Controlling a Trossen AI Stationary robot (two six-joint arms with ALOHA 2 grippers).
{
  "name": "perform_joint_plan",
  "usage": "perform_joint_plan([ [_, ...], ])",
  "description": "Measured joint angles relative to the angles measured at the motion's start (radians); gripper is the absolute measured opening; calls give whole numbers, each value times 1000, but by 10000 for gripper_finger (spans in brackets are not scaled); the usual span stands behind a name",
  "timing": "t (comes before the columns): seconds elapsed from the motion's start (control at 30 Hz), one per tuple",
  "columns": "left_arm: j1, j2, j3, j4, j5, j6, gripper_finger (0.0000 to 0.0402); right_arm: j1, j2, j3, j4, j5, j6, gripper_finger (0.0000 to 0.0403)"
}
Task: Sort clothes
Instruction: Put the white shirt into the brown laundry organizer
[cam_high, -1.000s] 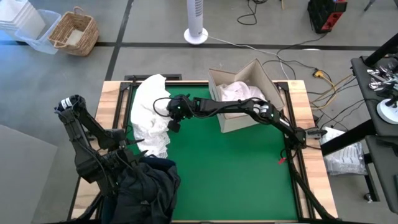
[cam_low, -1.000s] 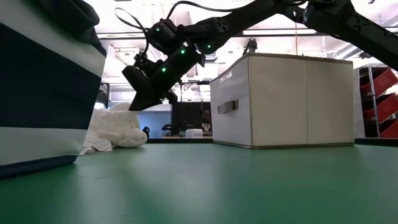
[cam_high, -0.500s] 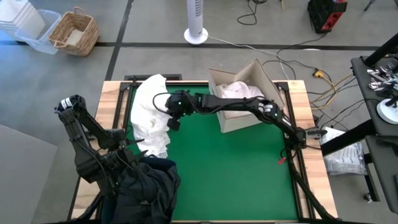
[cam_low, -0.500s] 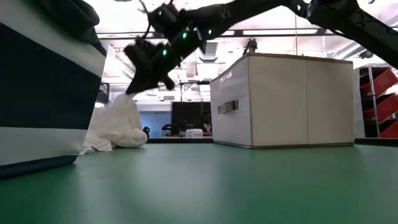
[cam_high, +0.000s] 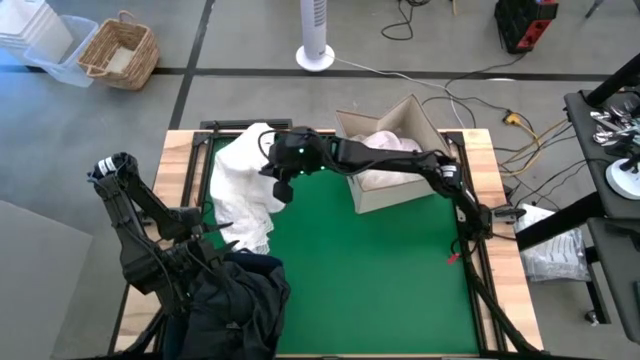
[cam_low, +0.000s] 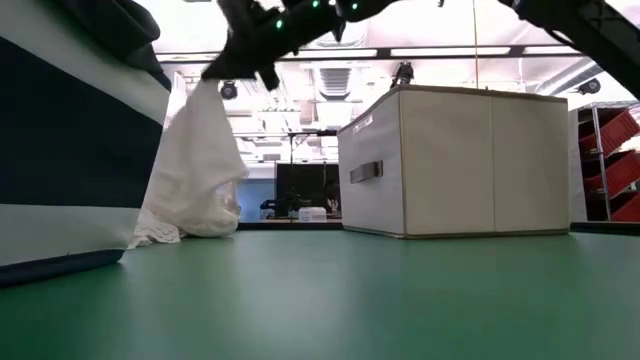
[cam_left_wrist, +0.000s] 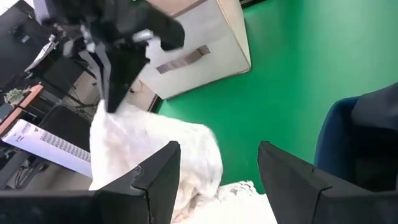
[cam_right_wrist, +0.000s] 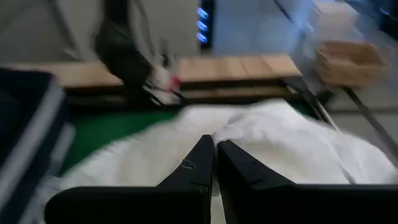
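A heap of white clothes (cam_high: 245, 190) lies at the table's far left. My right gripper (cam_low: 212, 78) is shut on the top of one white garment (cam_low: 195, 150), which hangs from it in a tall peak. The left wrist view shows that same gripper (cam_left_wrist: 115, 93) above the white garment (cam_left_wrist: 155, 149). My left gripper (cam_left_wrist: 217, 180) waits open at the near left, beside the navy bin (cam_high: 235, 300), with nothing between its fingers. More white clothes (cam_high: 385, 145) lie in the cardboard box (cam_high: 400, 185). My right gripper pinches a bunched bit of the white garment's top (cam_right_wrist: 233, 134) between its two fingers. The fingers (cam_right_wrist: 199, 165) come from the table's right, slanting down. The garment hangs below them, drawn up into a peak, its lower part (cam_low: 190, 220) still on the heap on the table.
The cardboard box stands at the far right of the green mat (cam_high: 370, 270). The navy bin, filled with dark clothes, stands at the near left corner. In the low view the bin's wall (cam_low: 70, 160) blocks the left side.
My right gripper has risen with the white garment, staying shut. The garment's top has been drawn up from a low heap into a tall peak, while its lower part has stayed on the table.
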Motion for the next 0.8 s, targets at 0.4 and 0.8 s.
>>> perform_joint_plan([
  [0.4, 0, 0, 9, 0, -8, 1, 194, 0, -141, 12, 63, -90, -22, 9],
  [0.8, 0, 1, 36, 4, -20, 1, 194, -2, -293, 11, 72, -94, -37, 9],
])
